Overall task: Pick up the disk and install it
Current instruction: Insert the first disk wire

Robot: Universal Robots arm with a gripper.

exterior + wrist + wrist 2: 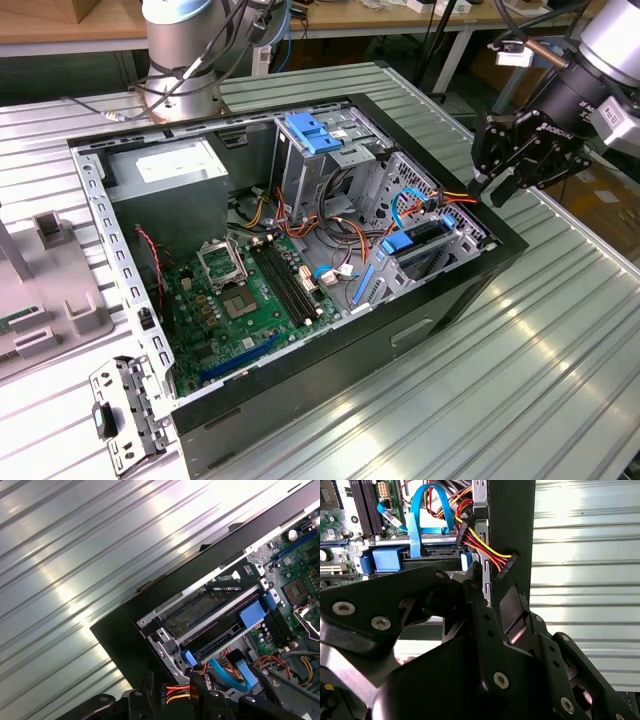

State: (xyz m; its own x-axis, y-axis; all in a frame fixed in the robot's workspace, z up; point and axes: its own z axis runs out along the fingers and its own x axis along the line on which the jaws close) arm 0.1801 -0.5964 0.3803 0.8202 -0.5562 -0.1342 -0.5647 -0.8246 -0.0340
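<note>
The disk (428,236) stands on edge in the low drive cage at the corner of the open computer case (330,370) on the exterior view's right. Its blue side rail (398,243) faces the motherboard. A blue cable (420,515) and a red-yellow-black power lead (485,547) run to the cage. In the first wrist view the disk's dark body (197,612) shows through the cage slot beside its blue rail (251,614). My black gripper (508,188) hovers just above and outside that corner of the case. It is open and empty, with a finger pad (511,614) showing in the second wrist view.
A grey power-supply box (170,175) fills the case's far corner. A tall metal cage with a blue latch (315,133) stands beside it. The green motherboard (250,300) covers the floor. A loose metal bracket (125,415) and a grey fixture (50,290) lie on the ribbed table (520,380).
</note>
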